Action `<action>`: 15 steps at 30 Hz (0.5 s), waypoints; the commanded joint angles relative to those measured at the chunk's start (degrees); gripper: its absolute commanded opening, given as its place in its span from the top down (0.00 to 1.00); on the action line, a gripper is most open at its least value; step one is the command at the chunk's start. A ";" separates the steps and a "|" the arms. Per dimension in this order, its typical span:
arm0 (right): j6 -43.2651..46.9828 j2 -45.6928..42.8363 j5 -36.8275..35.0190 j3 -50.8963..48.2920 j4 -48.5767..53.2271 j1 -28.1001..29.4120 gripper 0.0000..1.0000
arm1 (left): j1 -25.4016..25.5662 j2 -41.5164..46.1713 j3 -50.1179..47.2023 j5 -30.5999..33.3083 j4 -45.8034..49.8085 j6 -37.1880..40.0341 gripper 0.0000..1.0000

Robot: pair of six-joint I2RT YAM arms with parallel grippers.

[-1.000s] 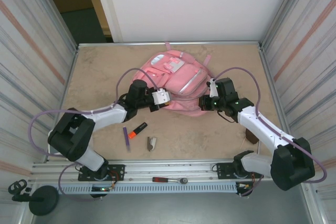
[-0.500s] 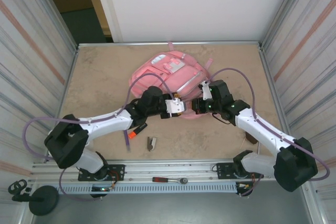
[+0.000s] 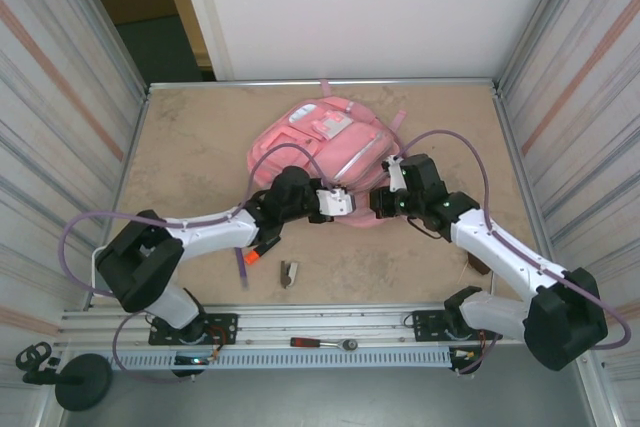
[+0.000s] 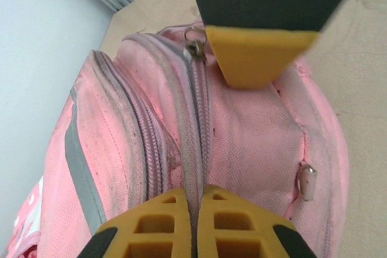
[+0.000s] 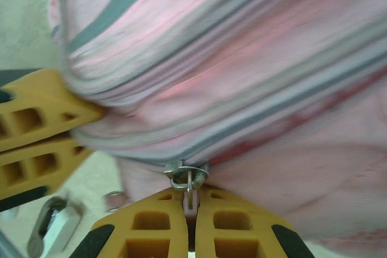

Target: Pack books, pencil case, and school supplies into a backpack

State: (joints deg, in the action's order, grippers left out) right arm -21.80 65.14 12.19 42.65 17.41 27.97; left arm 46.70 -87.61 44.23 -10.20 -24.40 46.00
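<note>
Fingers (image 5: 154,225) of the right gripper (image 5: 190,197) are pressed together on a small metal zipper pull (image 5: 188,178) of the pink backpack (image 5: 254,58); the ring of the pull sits right at the fingertips, and the zipper track runs along the fabric just above it. The left gripper (image 4: 195,196) is likewise closed, its two yellow fingers (image 4: 158,226) pinching the backpack along a zipper seam (image 4: 195,119) so that the seam disappears between the pads; farther up that seam, in the left wrist view, the same ring-shaped pull hangs beside one yellow fingertip of the right gripper. A second, pale zipper tab (image 4: 306,180) lies loose on the backpack's side panel.

From above, the backpack lies flat on the tan table (image 3: 190,147), toward the far middle, its white and clear pocket patches facing up; both arms reach in from the near edge and meet at its near end — the left from the left side, the right from the right, the two grippers just beside each other.

Nearer the arm bases, an orange-and-black highlighter (image 3: 252,256) lies partly under the left arm; a thin purple pen (image 3: 240,267) lies just beside it; a small silvery piece (image 3: 288,273) sits a little to their right, well apart from the backpack. A red-handled metal tool (image 3: 322,343) rests on the rail at the near edge.
</note>
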 commanded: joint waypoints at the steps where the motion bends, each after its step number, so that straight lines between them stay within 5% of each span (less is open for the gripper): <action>1: 0.14 1.68 -11.22 2.71 5.94 -4.27 1.00 | -6.07 4.23 -3.49 -0.97 -1.98 -3.24 1.00; 10: 0.76 5.87 -11.96 4.36 3.62 -4.94 1.00 | -14.50 7.59 -9.08 -4.54 -4.58 -7.08 1.00; 14: 0.07 5.54 -6.90 4.03 1.02 -4.29 1.00 | -16.02 7.03 -10.06 -2.15 -5.77 -7.72 1.00; 15: -0.39 5.45 -5.49 3.87 0.18 -3.87 1.00 | -15.95 7.01 -9.65 -1.91 -4.54 -7.42 0.91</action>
State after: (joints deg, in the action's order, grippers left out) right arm -21.78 71.22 8.12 45.52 16.64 24.84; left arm 33.41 -81.78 34.89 -20.14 -28.75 41.04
